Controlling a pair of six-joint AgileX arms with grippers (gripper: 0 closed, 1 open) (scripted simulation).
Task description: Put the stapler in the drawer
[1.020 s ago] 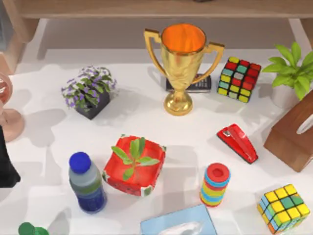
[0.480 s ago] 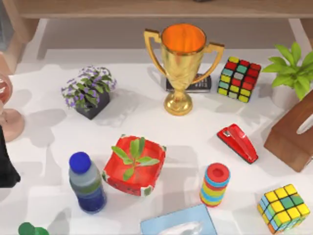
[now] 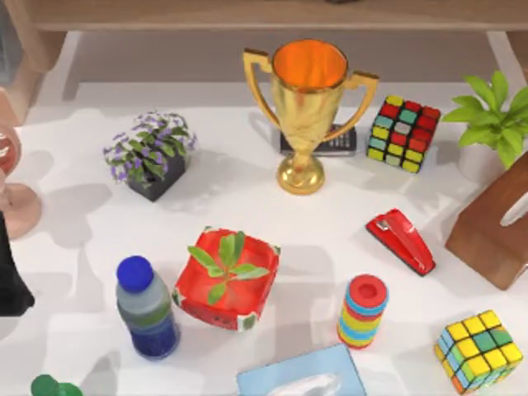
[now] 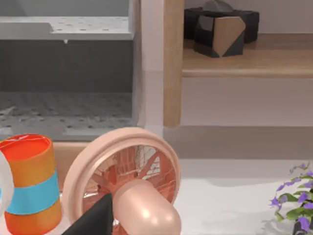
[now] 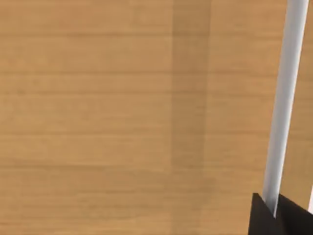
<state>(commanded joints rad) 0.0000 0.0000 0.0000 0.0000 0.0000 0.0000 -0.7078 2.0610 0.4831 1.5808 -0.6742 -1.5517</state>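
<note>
The stapler (image 3: 402,240), a glossy red wedge with a small silver part at its upper-left end, lies flat on the white table (image 3: 330,247) at the right, between the ring stack and the wooden tissue box. Nothing touches it. The drawer's wooden front fills the right wrist view. My left arm (image 3: 10,276) is a black shape at the table's left edge, far from the stapler. A dark part of the left gripper (image 4: 95,220) shows low in the left wrist view, in front of a pink fan. A black corner of the right gripper (image 5: 279,215) sits close against the drawer's front (image 5: 122,122).
Around the stapler stand a gold trophy (image 3: 309,107), two Rubik's cubes (image 3: 403,132) (image 3: 478,349), a striped ring stack (image 3: 363,311), a wooden tissue box (image 3: 495,231), a red planter (image 3: 227,279), a blue bottle (image 3: 147,309), a purple flower pot (image 3: 151,153) and a pink fan (image 3: 12,190).
</note>
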